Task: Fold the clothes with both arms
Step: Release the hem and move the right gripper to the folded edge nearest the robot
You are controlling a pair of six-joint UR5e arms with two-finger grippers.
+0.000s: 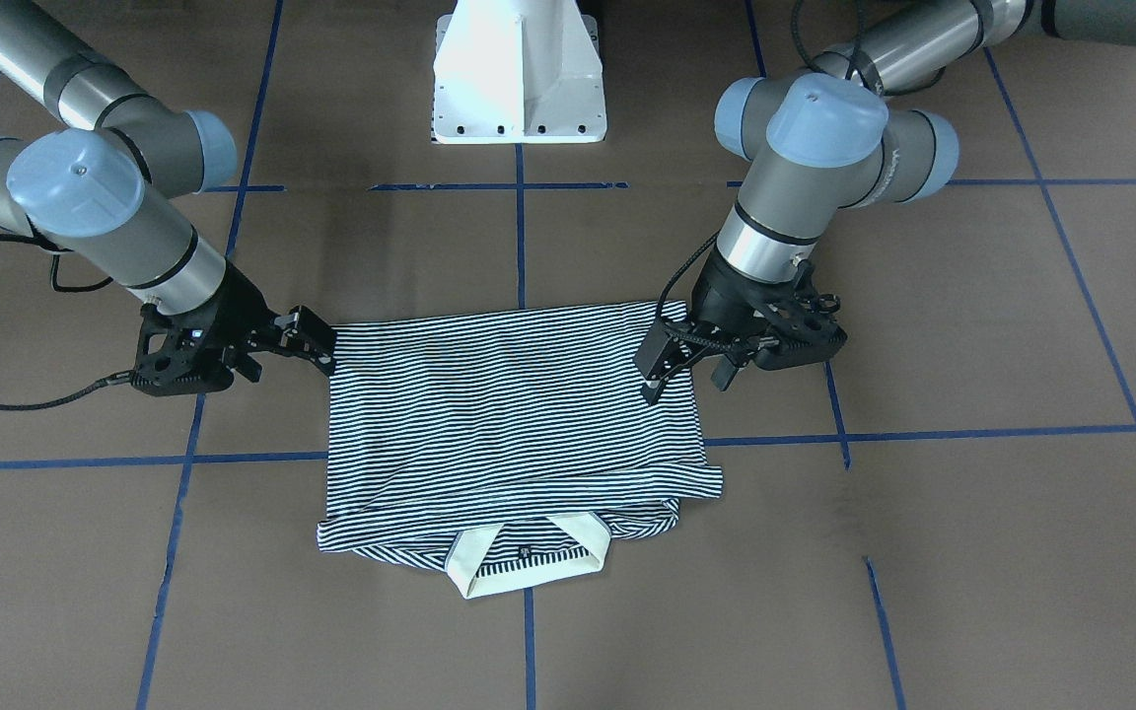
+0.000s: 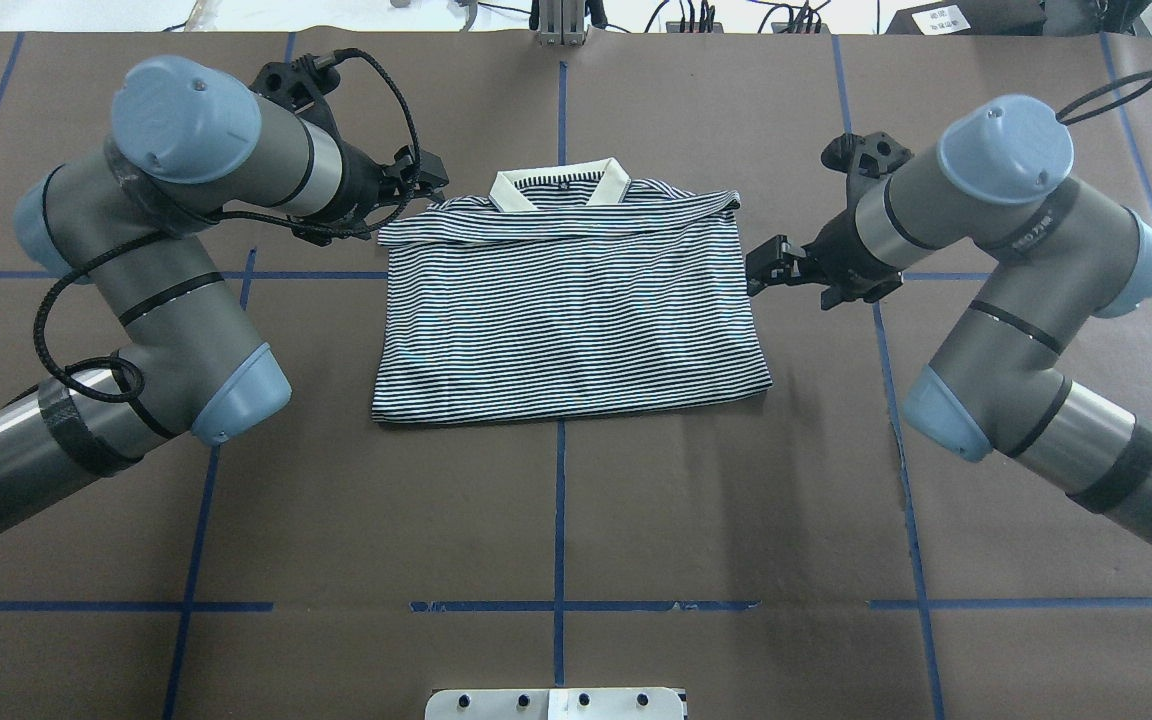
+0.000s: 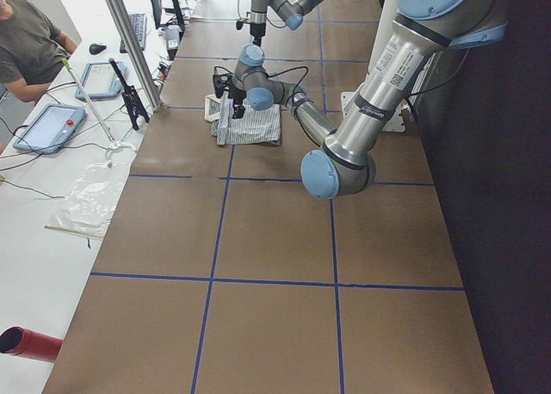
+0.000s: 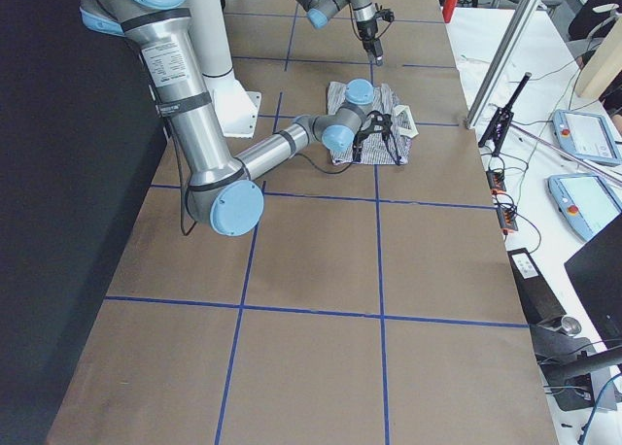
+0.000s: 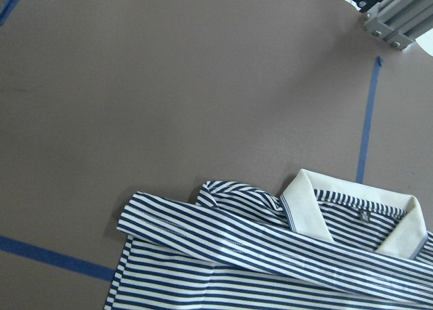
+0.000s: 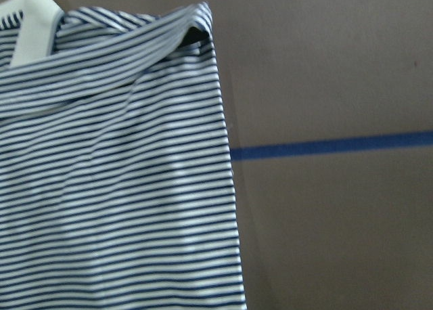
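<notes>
The striped polo shirt [image 2: 566, 320] lies folded into a rectangle at the middle of the table, its white collar [image 2: 616, 180] at the far edge. It also shows in the front view [image 1: 519, 414] and both wrist views [image 5: 270, 256] [image 6: 115, 174]. My left gripper [image 2: 418, 178] hovers by the shirt's far left corner beside the collar; in the front view [image 1: 655, 375] it overlaps the shirt's edge. It looks open and empty. My right gripper [image 2: 764, 268] hovers just off the shirt's right edge [image 1: 321, 340], open and empty. No fingers show in the wrist views.
The white pedestal base [image 1: 519, 79] stands at the robot's side of the table. Blue tape lines [image 2: 560, 520] cross the brown table cover. An operator [image 3: 26, 50] sits by tablets [image 3: 47, 127] on the side bench, where a plastic bag [image 3: 90, 196] lies.
</notes>
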